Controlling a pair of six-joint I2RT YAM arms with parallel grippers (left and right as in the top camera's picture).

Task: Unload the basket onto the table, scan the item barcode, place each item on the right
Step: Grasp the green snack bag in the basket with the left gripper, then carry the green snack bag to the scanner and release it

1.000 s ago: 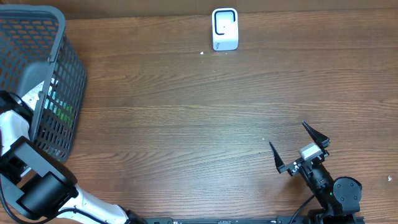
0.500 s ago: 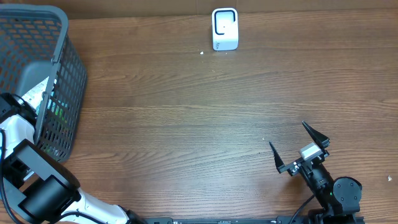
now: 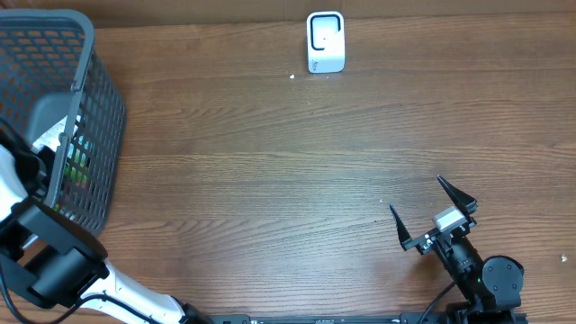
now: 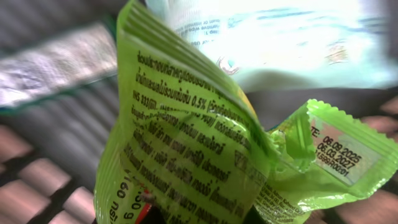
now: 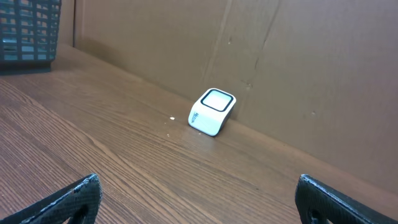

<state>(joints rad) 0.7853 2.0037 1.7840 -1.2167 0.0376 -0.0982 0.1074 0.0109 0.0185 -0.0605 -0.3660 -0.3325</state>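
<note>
We are early in the task. The left gripper [image 4: 202,218] is pinching a crumpled green packet [image 4: 186,143] down inside the grey basket [image 3: 81,54]. It is not yet lifted out or shown to the white scanner [image 3: 325,41] at the counter's [image 3: 270,180] far edge. The right gripper [image 3: 414,193] hangs spread and empty. Only the left wrist view shows the packet's print; the overhead and right wrist views show basket and scanner well apart.
</note>
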